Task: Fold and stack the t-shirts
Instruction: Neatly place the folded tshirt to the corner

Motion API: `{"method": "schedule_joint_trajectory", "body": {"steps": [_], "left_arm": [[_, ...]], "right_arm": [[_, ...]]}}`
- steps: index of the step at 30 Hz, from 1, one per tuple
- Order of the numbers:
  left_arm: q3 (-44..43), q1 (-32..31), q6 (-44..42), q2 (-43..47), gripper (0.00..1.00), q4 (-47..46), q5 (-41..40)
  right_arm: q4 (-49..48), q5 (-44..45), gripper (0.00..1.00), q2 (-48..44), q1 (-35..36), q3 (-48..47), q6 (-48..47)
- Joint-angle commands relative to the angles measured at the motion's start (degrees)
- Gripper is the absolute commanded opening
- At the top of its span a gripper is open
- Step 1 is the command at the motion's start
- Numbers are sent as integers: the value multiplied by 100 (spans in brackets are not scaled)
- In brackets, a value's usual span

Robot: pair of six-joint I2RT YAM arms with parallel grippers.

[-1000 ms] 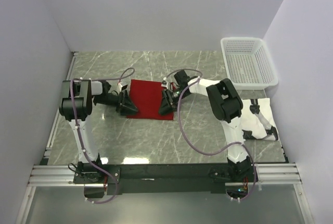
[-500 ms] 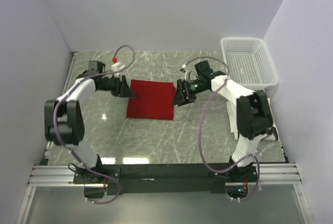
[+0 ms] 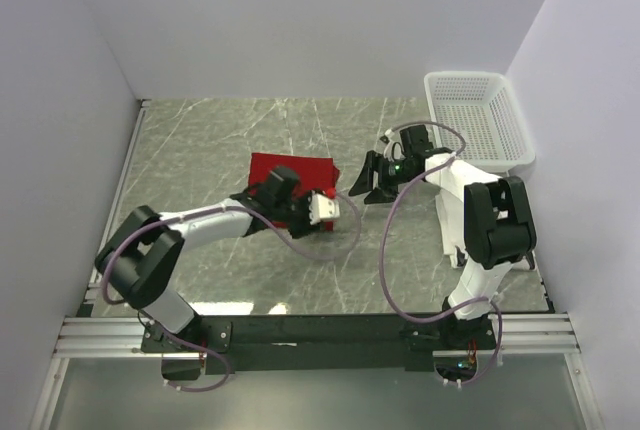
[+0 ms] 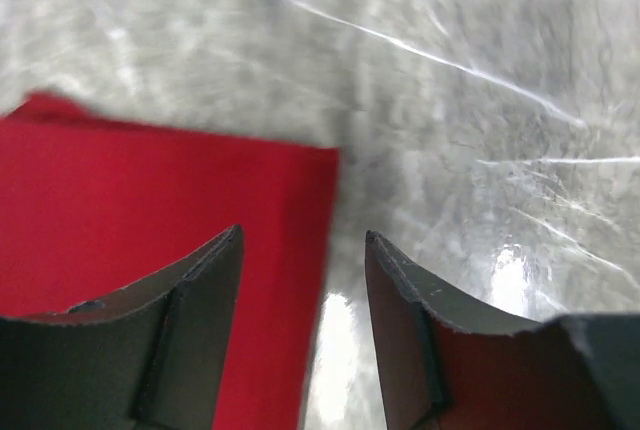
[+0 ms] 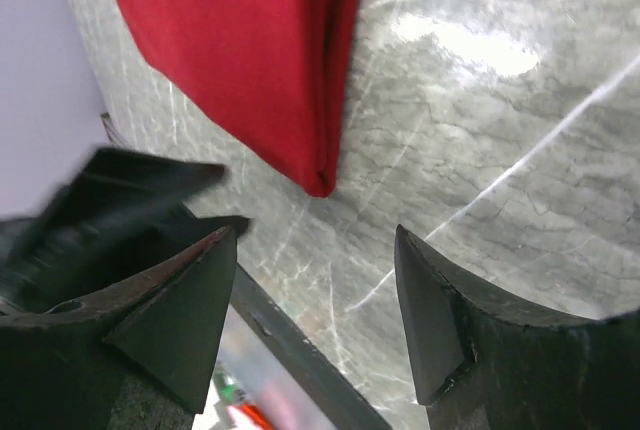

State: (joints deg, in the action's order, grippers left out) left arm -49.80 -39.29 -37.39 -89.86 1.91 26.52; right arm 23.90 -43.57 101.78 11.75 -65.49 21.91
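Both arms reach in toward the folded red t-shirt (image 3: 288, 170), and neither tool grips it.
The shirt lies flat near the middle of the grey marbled tabletop (image 3: 210, 140). The left arm stretches low from its near-left base, elbow out, with its forearm slanting across to the shirt's near right corner. The left tool (image 4: 302, 234) is spread wide over the shirt's edge, one finger above red cloth and one above bare stone. The right arm stands tall at the right with its forearm angled leftward. The right tool (image 3: 368, 182) hangs just beside the shirt's right edge, fingers wide apart and empty. A white mesh basket (image 3: 476, 78) sits in the far right corner.
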Motion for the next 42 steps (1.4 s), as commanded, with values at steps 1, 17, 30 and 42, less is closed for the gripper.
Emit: {"method": "schedule_joint_trajectory", "body": {"steps": [1, 17, 30, 42], "left_arm": [[111, -350, -647, -188, 57, -840, -560], [-266, -624, -727, -1060, 7, -896, -843], [-706, -536, -67, -216, 1, -315, 11], [-566, -536, -401, 4, 1, -33, 301]], "right_arm": [[-438, -19, 71, 88, -50, 142, 603], [-1150, -160, 76, 413, 3, 555, 1298], [-2126, -722, 90, 1001, 398, 397, 2212], [-2381, -1417, 91, 1696, 609, 11, 2722]]}}
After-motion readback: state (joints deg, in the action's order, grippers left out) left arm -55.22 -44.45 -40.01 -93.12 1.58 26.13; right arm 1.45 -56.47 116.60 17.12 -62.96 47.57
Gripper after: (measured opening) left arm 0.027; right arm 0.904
